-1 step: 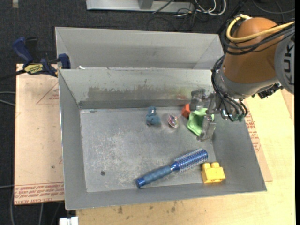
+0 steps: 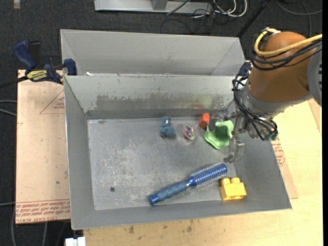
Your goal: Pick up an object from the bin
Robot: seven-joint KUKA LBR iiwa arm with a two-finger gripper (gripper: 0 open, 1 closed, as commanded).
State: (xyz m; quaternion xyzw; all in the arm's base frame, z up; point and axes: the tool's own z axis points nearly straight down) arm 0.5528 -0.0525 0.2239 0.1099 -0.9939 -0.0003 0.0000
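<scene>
Gripper low at bin's right side, green plastic thing just beside it. Blue brush head nearest, handle running down-left. Open or closed, can't tell.

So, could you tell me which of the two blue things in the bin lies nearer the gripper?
The long blue plastic hairbrush at the front: its bristled head ends close by the gripper. The small blue lump sits further left.
</scene>
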